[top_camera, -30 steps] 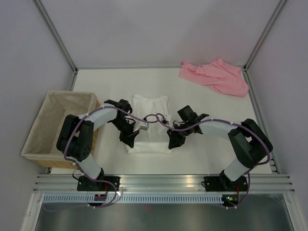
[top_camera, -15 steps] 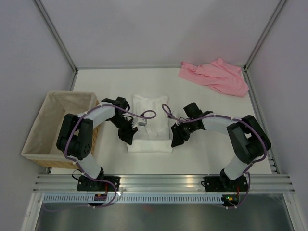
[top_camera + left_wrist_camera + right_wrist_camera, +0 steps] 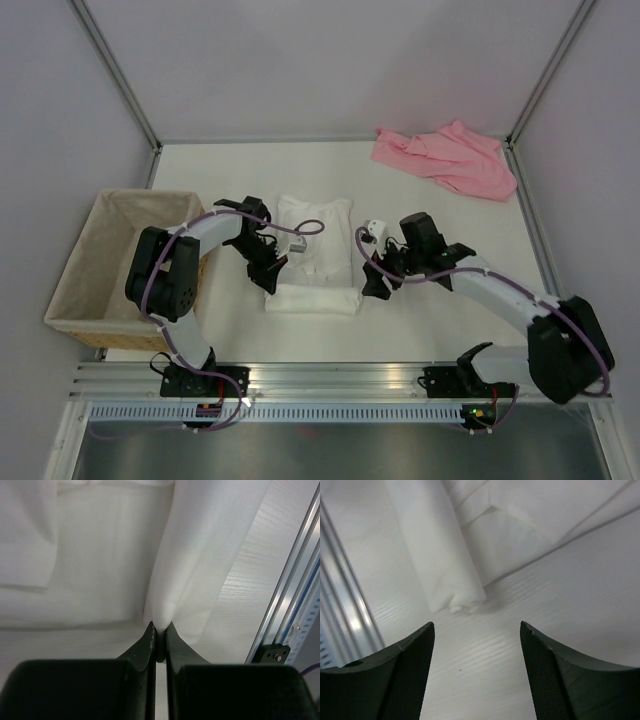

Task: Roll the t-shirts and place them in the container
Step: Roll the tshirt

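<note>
The white t-shirt (image 3: pixel 318 222) lies folded in the middle of the table, its near end rolled into a short roll (image 3: pixel 311 299). My left gripper (image 3: pixel 271 268) is at the roll's left end, shut on a pinch of the white cloth (image 3: pixel 165 600). In the left wrist view its fingertips (image 3: pixel 150 632) press together on the fold. My right gripper (image 3: pixel 371 281) stands open just right of the roll, nothing between its fingers (image 3: pixel 415 645). The roll's end (image 3: pixel 455 592) lies a little ahead of them. The pink t-shirt (image 3: pixel 446 156) lies crumpled at the far right corner.
A cloth-lined wicker basket (image 3: pixel 87 281) stands at the left edge, close to the left arm. The metal rail (image 3: pixel 340 380) runs along the near edge, with frame posts at the back corners.
My right gripper has opened, let go of the roll and drawn back to the right. My left gripper loosened for a moment and is shut on the cloth again.
</note>
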Robot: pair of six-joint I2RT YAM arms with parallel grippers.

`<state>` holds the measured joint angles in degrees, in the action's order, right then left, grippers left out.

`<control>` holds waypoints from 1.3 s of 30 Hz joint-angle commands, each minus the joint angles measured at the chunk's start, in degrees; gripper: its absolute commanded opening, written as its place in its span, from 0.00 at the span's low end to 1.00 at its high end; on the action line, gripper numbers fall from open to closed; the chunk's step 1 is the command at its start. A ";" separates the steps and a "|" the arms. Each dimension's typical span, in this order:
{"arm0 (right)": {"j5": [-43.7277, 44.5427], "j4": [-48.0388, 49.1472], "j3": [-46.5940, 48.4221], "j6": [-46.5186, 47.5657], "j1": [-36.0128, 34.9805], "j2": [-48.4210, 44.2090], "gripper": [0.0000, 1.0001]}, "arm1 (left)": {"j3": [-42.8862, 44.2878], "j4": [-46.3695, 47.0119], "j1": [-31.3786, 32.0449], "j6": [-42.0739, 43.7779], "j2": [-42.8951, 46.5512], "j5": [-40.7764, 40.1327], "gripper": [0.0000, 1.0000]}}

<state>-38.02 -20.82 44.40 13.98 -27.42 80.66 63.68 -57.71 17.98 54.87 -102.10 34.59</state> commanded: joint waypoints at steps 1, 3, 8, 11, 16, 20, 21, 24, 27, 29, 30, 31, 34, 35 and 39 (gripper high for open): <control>16.09 9.62 -5.27 10.27 -7.43 -13.23 0.76 | 2.76 -0.11 -0.40 -1.70 -0.99 2.50 0.02; 27.93 12.81 -8.87 14.56 -13.33 -16.14 0.76 | 2.77 -0.21 -0.40 -1.96 -1.43 2.50 0.02; 43.89 13.96 -9.69 20.47 -32.50 -11.51 0.75 | 3.29 -0.21 -0.49 -2.84 -1.78 1.89 0.02; 49.35 16.85 -10.47 21.44 -37.09 -7.02 0.75 | 3.12 -0.03 -0.49 -2.84 -1.61 2.24 0.02; 55.06 20.38 -10.39 22.06 -38.23 -1.22 0.76 | 3.29 0.14 -0.40 -2.49 -1.87 1.01 0.02; 54.72 22.40 -10.65 21.97 -38.23 2.99 0.73 | 3.55 0.23 -0.49 -2.23 -1.78 0.39 0.02; 54.89 23.01 -11.00 21.71 -38.23 3.79 0.70 | 3.56 0.15 -0.49 -2.23 -1.78 0.30 0.02; 55.42 21.71 -10.83 20.74 -37.97 6.43 0.23 | 3.82 0.32 -0.40 -2.05 -1.26 -0.05 0.06; 51.39 19.25 -9.43 19.07 -36.66 6.18 0.03 | 3.47 0.93 -0.49 -1.52 0.76 -0.31 0.23; 49.19 18.63 -8.72 18.19 -35.95 4.86 0.00 | 2.95 2.07 -0.49 -0.48 3.56 -0.92 0.33; 45.53 17.32 -7.59 17.23 -34.82 4.59 0.00 | 2.68 2.60 -0.49 0.05 4.71 -1.27 0.35; 44.10 16.43 -7.05 16.70 -34.11 4.33 0.00 | 2.24 4.26 -0.49 0.58 5.94 -1.71 0.39; 38.29 13.79 -5.12 15.38 -31.56 3.71 0.00 | 0.49 7.86 -0.49 1.29 11.21 -4.78 0.47; 34.80 11.96 -3.98 15.12 -30.95 3.62 0.00 | -1.09 12.93 -0.49 -0.45 14.97 -7.58 0.48; 25.47 8.52 -1.60 13.01 -26.91 3.89 0.00 | -7.85 24.91 0.21 -1.35 25.77 -12.17 0.60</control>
<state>-1.41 -7.60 40.18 30.13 -56.27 85.27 59.59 -43.53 17.76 53.52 -83.92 26.83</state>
